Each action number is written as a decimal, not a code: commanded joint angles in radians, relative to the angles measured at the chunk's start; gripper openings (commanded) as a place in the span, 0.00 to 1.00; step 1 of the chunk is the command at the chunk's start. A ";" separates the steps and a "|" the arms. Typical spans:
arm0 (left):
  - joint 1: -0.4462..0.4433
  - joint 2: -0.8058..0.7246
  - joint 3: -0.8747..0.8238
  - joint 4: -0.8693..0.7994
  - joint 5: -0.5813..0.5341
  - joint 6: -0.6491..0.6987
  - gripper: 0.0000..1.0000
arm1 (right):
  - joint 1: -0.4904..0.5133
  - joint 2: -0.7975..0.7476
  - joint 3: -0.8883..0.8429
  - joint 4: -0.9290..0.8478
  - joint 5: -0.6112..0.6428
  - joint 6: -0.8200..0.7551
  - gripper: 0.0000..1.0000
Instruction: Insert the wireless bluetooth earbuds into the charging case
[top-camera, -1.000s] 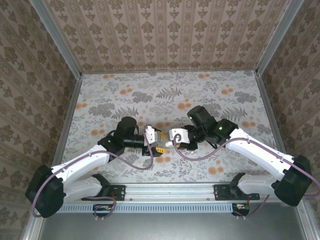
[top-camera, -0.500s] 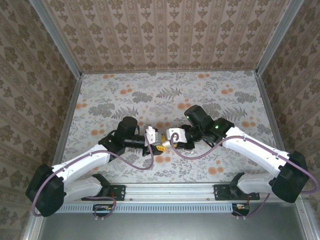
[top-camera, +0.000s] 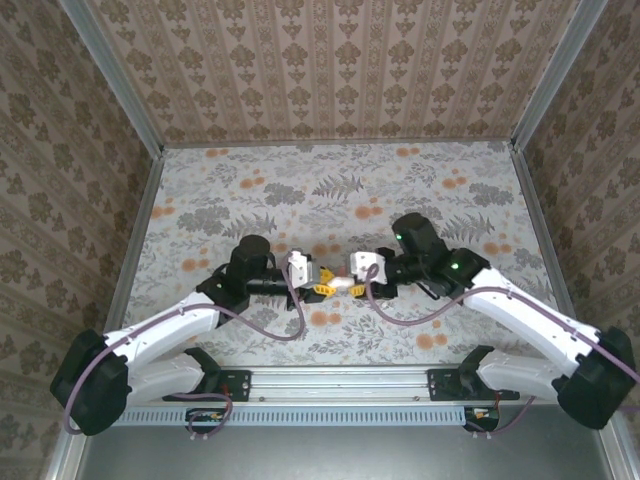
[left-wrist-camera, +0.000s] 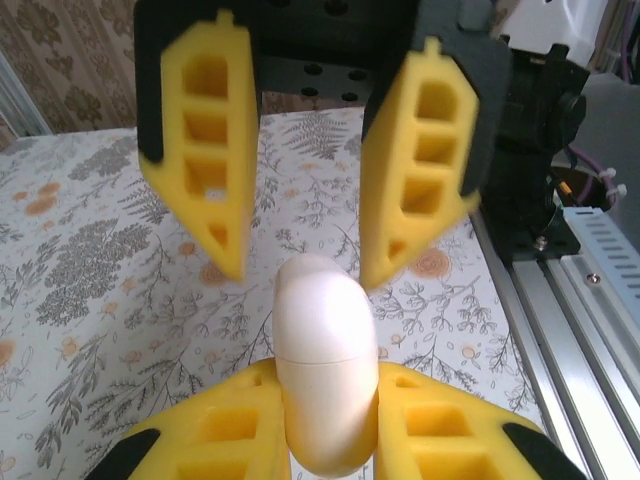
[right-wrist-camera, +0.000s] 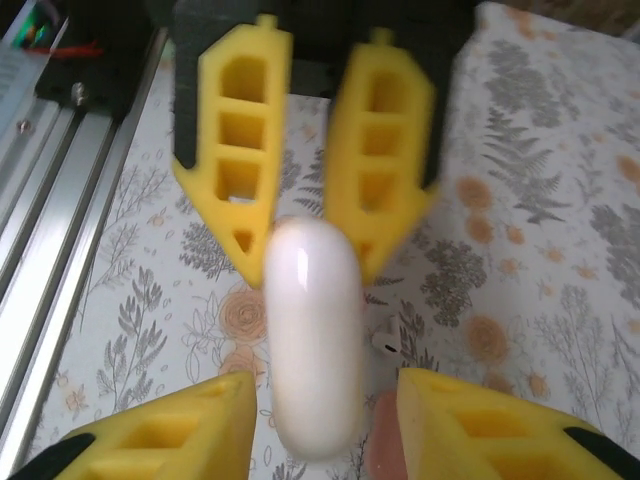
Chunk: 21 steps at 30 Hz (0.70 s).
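A: What is the left gripper (left-wrist-camera: 325, 385) doing?
B: It is clamping the white charging case (left-wrist-camera: 322, 330) between its pads. The case is lying along the fingers, long axis forward, rounded end pointing at the right gripper (left-wrist-camera: 305, 268).
A: And that gripper?
B: Its jaws are standing apart, clear of the case. Just ahead of its fingertips, one white earbud (right-wrist-camera: 388, 340) is lying on the table (right-wrist-camera: 520, 200).

The charging case (right-wrist-camera: 310, 340) is blurred, and a pinkish piece (right-wrist-camera: 385, 452) is cut off below.
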<state>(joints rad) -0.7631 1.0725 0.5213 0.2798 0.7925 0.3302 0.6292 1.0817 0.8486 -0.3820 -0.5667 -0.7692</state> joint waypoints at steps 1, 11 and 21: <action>0.010 -0.015 -0.035 0.190 0.067 -0.093 0.17 | -0.073 -0.091 -0.091 0.186 -0.197 0.122 0.44; 0.011 0.042 -0.050 0.365 0.127 -0.189 0.16 | -0.103 -0.090 -0.145 0.313 -0.324 0.244 0.52; 0.010 0.040 -0.054 0.401 0.119 -0.218 0.16 | -0.106 -0.039 -0.111 0.297 -0.376 0.242 0.28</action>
<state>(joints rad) -0.7578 1.1137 0.4747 0.6296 0.8913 0.1440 0.5274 1.0374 0.7116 -0.0937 -0.8783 -0.5293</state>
